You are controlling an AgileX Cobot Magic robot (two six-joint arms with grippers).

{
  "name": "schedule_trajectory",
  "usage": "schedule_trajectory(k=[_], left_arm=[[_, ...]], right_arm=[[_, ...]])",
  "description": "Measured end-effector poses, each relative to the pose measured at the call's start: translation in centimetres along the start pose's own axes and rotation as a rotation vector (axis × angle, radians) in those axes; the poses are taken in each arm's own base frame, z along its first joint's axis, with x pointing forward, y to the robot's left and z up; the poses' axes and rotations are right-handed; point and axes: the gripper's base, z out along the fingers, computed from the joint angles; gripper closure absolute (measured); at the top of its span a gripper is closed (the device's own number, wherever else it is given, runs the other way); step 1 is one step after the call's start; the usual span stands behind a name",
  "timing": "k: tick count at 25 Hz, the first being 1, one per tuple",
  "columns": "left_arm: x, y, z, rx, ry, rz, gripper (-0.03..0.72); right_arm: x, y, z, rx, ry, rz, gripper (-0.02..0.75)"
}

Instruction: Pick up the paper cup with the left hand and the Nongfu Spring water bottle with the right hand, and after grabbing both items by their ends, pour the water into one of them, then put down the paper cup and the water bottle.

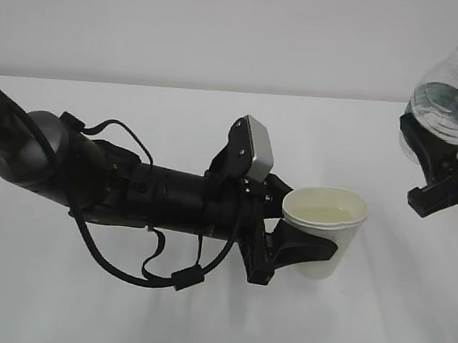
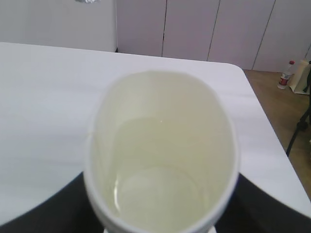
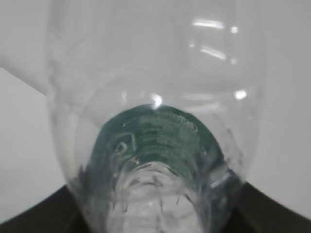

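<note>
The left hand [image 1: 288, 230] reaches across the white bench [image 1: 158, 319] from the left, its jaws closed around the lower body of the paper cup [image 1: 323, 229], which stands upright near the middle and looks squeezed slightly oval at the rim. The water [image 2: 155, 189] sits in the cup's lower part. At the upper right, well apart from the cup, the right hand [image 1: 444, 172] holds the Nongfu Spring water bottle [image 1: 456, 88] by its lower end, jaws gripping it, capless neck upward.
</note>
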Motion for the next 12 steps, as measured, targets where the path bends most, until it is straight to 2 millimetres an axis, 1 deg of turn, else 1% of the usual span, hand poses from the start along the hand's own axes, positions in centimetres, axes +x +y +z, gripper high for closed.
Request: schedule_trajectory(k=[3, 8, 12], left_arm=[[0.07, 0.01, 0.02, 0.0, 0.001, -0.001, 0.27], [0.07, 0.01, 0.02, 0.0, 0.001, -0.001, 0.271], [0.07, 0.01, 0.02, 0.0, 0.001, -0.001, 0.274]], right_arm=[[0.0, 0.0, 0.0, 0.0, 0.0, 0.062, 0.328], [0.0, 0.0, 0.0, 0.0, 0.0, 0.215, 0.328], [0.0, 0.0, 0.0, 0.0, 0.0, 0.278, 0.328]])
